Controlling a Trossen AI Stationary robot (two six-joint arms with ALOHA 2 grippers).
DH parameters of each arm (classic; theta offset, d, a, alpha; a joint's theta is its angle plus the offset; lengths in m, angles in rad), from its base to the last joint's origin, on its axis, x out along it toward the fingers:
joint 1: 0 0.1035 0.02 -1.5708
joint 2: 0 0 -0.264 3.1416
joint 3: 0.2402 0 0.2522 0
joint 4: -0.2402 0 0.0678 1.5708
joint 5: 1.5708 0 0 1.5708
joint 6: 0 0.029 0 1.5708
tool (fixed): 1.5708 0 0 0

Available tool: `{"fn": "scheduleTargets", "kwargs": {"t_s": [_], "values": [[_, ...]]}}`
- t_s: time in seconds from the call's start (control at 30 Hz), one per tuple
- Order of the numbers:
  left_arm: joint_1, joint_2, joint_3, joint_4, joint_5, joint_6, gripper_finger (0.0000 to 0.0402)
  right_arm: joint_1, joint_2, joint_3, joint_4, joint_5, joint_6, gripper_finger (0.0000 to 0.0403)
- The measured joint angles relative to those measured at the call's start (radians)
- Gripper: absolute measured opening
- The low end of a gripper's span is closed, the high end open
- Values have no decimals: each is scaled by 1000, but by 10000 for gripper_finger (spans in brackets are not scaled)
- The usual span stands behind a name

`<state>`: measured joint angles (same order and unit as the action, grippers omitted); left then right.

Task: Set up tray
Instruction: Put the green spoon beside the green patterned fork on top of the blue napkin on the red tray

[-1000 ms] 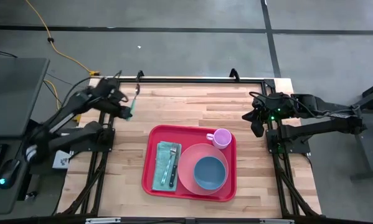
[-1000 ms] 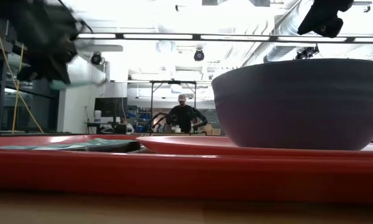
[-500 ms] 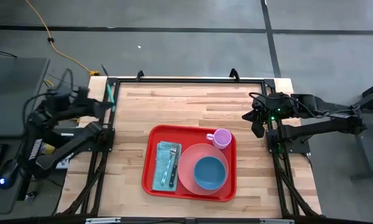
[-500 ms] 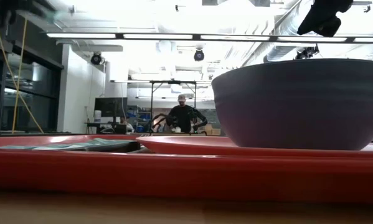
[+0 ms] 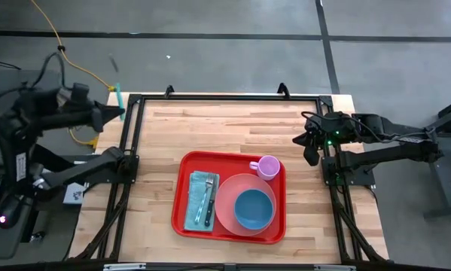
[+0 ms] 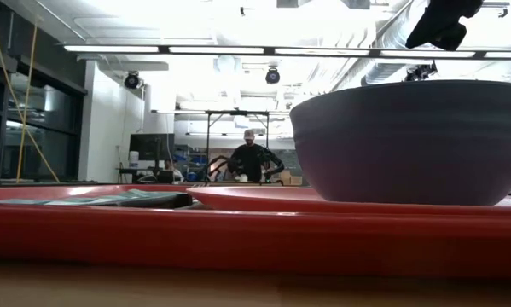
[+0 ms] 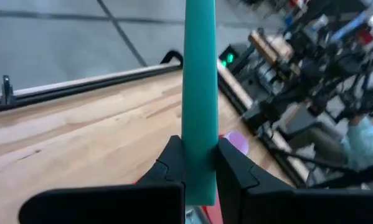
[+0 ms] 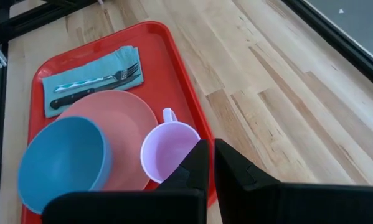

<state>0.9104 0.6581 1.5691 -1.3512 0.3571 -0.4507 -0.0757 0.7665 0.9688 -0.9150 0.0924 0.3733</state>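
Observation:
The red tray [image 5: 186, 220] lies on the table's near middle. It carries a pink plate [image 5: 229, 197] with a blue bowl [image 5: 254, 208] on it, a lilac cup [image 5: 268, 166] and a teal napkin [image 5: 197, 181] under a fork and a knife. My left gripper [image 5: 114, 111] hangs beyond the table's far left corner, shut on a long teal stick [image 7: 198, 74]; both ends of the stick show. My right gripper [image 5: 309, 149] waits shut above the table's right edge, beside the cup [image 8: 170, 149]. My left gripper pinches the teal stick between its two fingers [image 7: 170, 163], which lie across it, at a stretch near one end [image 7: 199, 140]. The stick is lifted clear and juts out past the fingertips [image 5: 118, 96].
A black frame rail [image 5: 210, 98] runs along the table's far and side edges. Bare wood [image 5: 210, 128] lies between the tray and the far edge. In the low view the bowl [image 6: 409, 141] and tray rim [image 6: 238, 232] fill the foreground; a person [image 6: 251, 158] stands far behind.
My left arm has swung from above the table's far left part outward past its left edge and upward, carrying the teal stick with it, and has left the low view. The right arm and the things on the tray have stayed where they were.

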Motion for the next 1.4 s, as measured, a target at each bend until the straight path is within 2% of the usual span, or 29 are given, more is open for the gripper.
{"fn": "scheduleTargets", "kwargs": {"t_s": [0.27,0.6,0.83,1.0,1.07,1.13,1.2,1.3,1.4], "values": [[-1,117,13,13,111,108,69,0,0,0,0,5,12,0],[-1,120,13,209,174,88,69,0,0,0,0,6,33,0],[-3,152,13,409,286,88,69,0,0,0,0,6,39,0],[-107,178,13,476,280,91,69,0,0,0,0,5,56,0],[-194,199,13,542,248,87,69,0,0,0,0,4,56,0],[-311,231,13,597,152,66,69,0,0,0,0,6,56,0],[-470,289,15,627,29,81,69,0,0,0,0,6,56,0],[-734,406,15,624,-232,106,69,0,0,0,0,5,69,0],[-897,513,5,605,-431,100,69,0,0,0,0,3,71,0]]}}
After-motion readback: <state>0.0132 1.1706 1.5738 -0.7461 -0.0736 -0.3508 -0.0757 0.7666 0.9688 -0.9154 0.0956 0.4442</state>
